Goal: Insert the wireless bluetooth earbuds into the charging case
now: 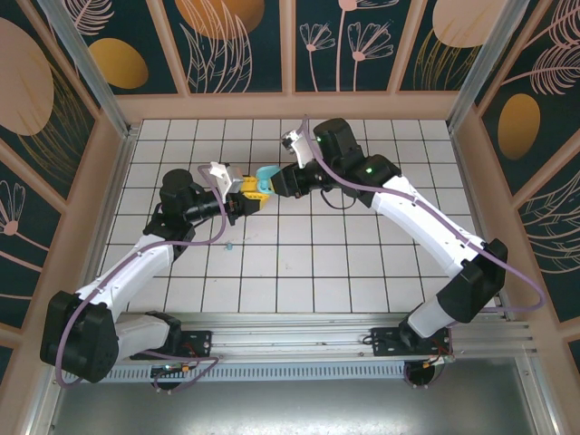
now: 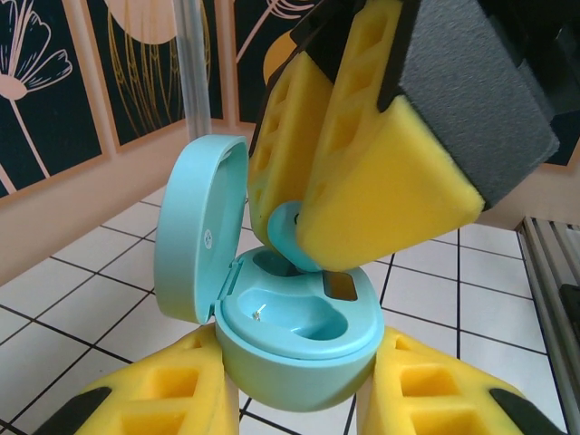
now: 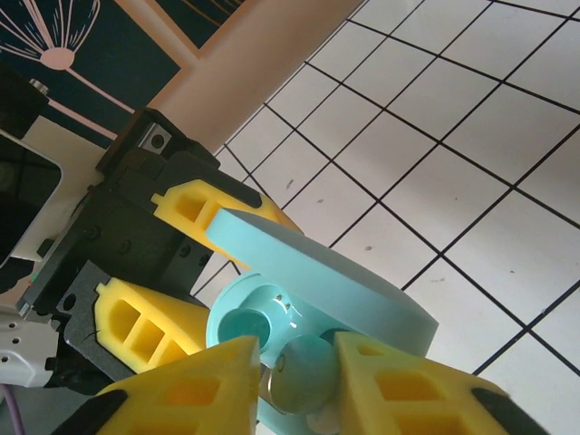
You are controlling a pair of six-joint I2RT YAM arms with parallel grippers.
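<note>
My left gripper is shut on the base of the teal charging case, holding it above the tiled floor. The case's lid stands open. One socket is bare. My right gripper hangs over the other socket with a teal earbud between its yellow fingers. The earbud rests at that socket's mouth, and a thin gap shows between it and one finger. From above, the two grippers meet at the case. Another tiny teal earbud lies on the tiles below the left arm.
A white tiled floor spreads to the right and front of the grippers. Wooden walls with dark flower panels close in the back and sides. A metal rail runs along the near edge by the arm bases.
</note>
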